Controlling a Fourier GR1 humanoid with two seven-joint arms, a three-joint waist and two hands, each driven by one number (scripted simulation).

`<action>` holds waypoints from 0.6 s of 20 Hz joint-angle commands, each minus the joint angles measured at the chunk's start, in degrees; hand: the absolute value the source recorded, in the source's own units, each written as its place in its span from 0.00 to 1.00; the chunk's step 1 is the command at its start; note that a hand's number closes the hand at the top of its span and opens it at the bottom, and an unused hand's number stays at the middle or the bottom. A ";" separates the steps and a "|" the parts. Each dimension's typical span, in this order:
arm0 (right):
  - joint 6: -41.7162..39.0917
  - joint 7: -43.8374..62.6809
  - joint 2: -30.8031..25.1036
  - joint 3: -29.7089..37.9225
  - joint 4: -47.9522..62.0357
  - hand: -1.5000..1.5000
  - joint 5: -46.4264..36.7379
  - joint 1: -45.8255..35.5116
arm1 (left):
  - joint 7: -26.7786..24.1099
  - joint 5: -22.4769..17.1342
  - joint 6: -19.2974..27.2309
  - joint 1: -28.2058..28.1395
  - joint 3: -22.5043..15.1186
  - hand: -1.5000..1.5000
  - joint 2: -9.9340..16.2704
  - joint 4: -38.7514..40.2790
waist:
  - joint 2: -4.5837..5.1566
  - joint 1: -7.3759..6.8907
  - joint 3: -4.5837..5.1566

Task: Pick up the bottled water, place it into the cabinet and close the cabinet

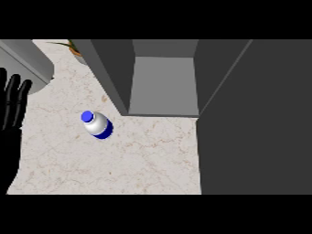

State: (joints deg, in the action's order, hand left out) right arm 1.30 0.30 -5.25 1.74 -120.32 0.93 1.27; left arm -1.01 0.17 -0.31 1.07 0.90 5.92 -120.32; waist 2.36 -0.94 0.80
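White with a blue cap and blue base, the water bottle stands on the marble counter, just in front of the open cabinet and a little to its left. Nothing holds it. The left hand rests at the view's left edge, fingers straight and spread, well apart from the bottle. The right hand is out of sight. The cabinet door stands swung open on the right. Judging by this, the pick-up has not begun; the next move calls for a hand to reach the bottle and close round it. No brand or writing can be read on the bottle.
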 commanded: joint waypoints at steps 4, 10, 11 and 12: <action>-2.17 -1.98 1.31 -3.46 -2.11 0.00 1.02 0.52 | -2.16 -8.77 -8.12 3.62 1.97 0.00 3.05 5.90 | -2.35 1.17 -0.77; -7.89 10.65 -0.91 -4.51 -8.38 0.00 13.24 10.21 | 11.34 -18.65 -11.73 4.38 2.36 0.00 4.94 10.06 | -2.50 1.77 -0.81; -9.39 10.23 -1.76 -4.33 -11.85 0.00 14.55 15.06 | 11.58 -21.65 -13.66 0.75 3.51 0.00 5.83 7.67 | -2.69 1.69 -0.81; -7.76 12.51 -1.05 -5.68 -14.68 0.00 13.22 14.83 | 11.44 -17.88 -11.61 -1.25 -0.71 0.00 2.96 5.73 | -2.61 1.36 -0.80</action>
State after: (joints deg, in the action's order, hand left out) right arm -5.31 8.09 -5.69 -2.94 -128.43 10.97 10.71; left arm 6.75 -15.67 -11.05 3.24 2.13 9.57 -112.40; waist 0.00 0.67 0.05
